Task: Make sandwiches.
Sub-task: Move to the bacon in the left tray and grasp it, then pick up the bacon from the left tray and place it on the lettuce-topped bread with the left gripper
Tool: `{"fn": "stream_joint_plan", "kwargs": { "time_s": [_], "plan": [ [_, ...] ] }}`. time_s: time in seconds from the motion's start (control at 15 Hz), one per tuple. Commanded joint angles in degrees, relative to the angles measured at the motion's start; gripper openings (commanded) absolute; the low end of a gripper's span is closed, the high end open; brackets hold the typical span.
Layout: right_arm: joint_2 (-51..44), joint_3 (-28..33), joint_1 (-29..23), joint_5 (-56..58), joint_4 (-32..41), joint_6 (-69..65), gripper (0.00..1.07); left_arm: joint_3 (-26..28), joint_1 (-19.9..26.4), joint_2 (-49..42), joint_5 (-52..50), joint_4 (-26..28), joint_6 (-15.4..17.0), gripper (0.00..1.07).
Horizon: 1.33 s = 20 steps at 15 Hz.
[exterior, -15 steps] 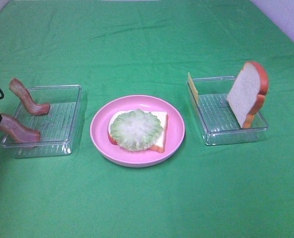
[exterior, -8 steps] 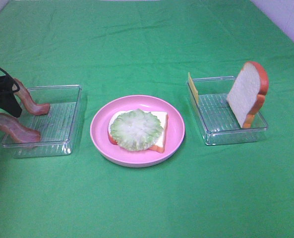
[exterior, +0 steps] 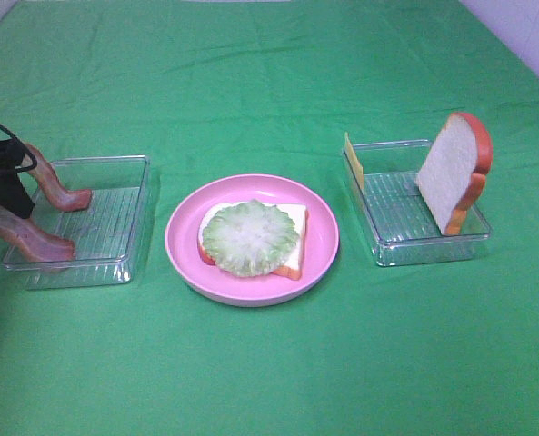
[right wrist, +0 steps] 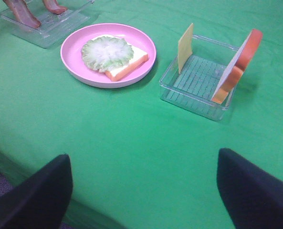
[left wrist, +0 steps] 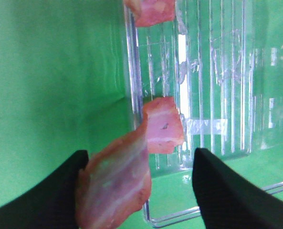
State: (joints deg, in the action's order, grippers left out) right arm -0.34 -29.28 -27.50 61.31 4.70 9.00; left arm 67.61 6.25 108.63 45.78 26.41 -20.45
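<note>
1. Reddish-brown bacon is the piece in hand. The near strip [left wrist: 115, 186] stands between the jaws of the left gripper [left wrist: 140, 160]. The jaws are open. The strip's raised end lies against one finger [left wrist: 46, 200], with a clear gap to the other.
2. Likely trouble: closing from here pinches off-centre, so the stiff, wavy strip could twist or slide out sideways.
3. Its lower end dips over the wall of the left tray [left wrist: 131, 71] just ahead of the jaws. A lift could snag that wall and drag the light tray along.
4. The far strip [left wrist: 148, 9] lies further ahead of the jaws, apart from them. A skewed lift might knock it.
5. The right gripper [right wrist: 143, 162] is spread wide with nothing between its jaws. The plate [exterior: 183, 236] and right tray [exterior: 398, 227] sit well ahead of it.
6. The sandwich so far is on the plate: a base slice [exterior: 296, 218] with lettuce [exterior: 249, 238] on top. The top slice [exterior: 451, 177] leans upright in the right tray, and the cheese [exterior: 354, 163] stands on edge at the opposite wall.
7. Textures:
   - The bacon is glossy and rippled with paler streaks.
   - The trays are clear, ribbed plastic.
   - The lettuce is round and ruffled.
   - The bread has a white face and an orange crust.
   - The cheese is thin, flat and yellow.
   - The cloth [exterior: 269, 381] is green and faintly creased.
</note>
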Motion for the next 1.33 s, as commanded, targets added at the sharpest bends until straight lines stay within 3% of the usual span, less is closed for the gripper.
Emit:
{"fn": "stream_joint_plan", "kwargs": {
  "time_s": [0.07,0.4,0.8,1.13,1.33],
  "plan": [
    [-0.9,0.2,-0.1,-0.5,-0.4,-0.2,0.79,0.2,0.2,0.1,1.5,0.3,0.1,0.5],
    [-0.9,0.2,-0.1,-0.5,-0.4,-0.2,0.79,0.2,0.2,0.1,1.7,0.3,1.1,0.32],
    [-0.9,0.2,-0.1,-0.5,-0.4,-0.2,0.79,0.2,0.2,0.1,1.7,0.3,1.1,0.02],
    [-0.9,0.2,-0.1,-0.5,-0.4,-0.2,0.79,0.3,0.2,-2.3,1.8,2.3,1.1,0.0],
    [-0.9,0.2,-0.1,-0.5,-0.4,-0.2,0.79,0.3,0.2,-6.5,1.9,8.7,-0.7,0.0]
  ]
}}
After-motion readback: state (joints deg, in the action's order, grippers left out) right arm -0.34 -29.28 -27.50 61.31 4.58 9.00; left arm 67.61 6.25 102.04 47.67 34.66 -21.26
